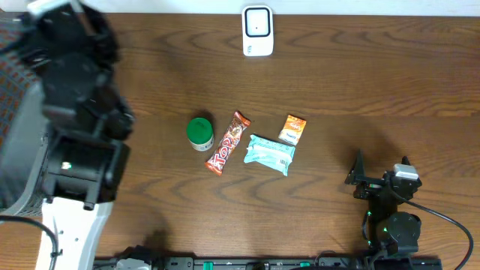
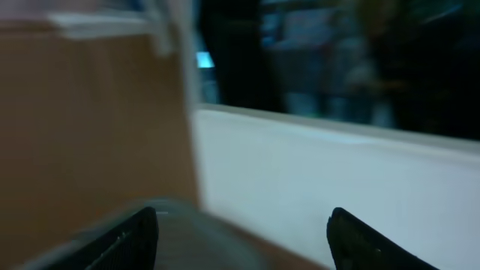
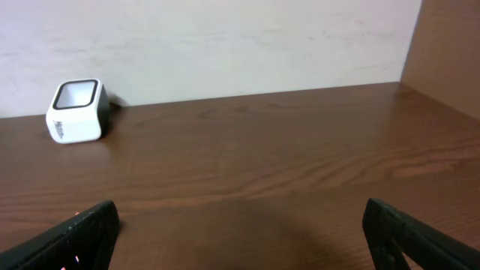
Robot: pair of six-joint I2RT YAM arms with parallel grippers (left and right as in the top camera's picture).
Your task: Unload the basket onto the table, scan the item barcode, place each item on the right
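Nothing is scanned yet, as I judge it: all 4 items lie loose mid-counter [image 1: 360, 82] and neither pincer holds anything. My left pincer [image 2: 241, 225] has its jaws apart and empty, and its camera looks off at a blurred pale wall rather than down at the goods; the left arm [image 1: 75, 112] looms high at the 9 o'clock edge in the overhead view. My right pincer [image 3: 240, 217] is spread wide and empty, parked low near 4 o'clock, facing the scanner [image 1: 256, 30], which stands at the 12 o'clock edge. The green-lidded tub [image 1: 200, 133] sits just beside the chocolate bar [image 1: 228, 142], on its 9 o'clock side; the teal packet [image 1: 271, 154] lies at the bar's 3 o'clock, and the small orange packet [image 1: 292, 129] is near the teal one's 1 o'clock corner. To do this step well, I would pick 1 item and commit. The orange packet is the most free-standing and nearest my right pincer, so I judge it the easier grab. I would come straight down with the jaws across its narrow width, so its neighbours are not nudged. I cannot see a barcode on any upper face, so the code probably sits underneath, and the item will need turning toward the scanner's window at 12 o'clock.
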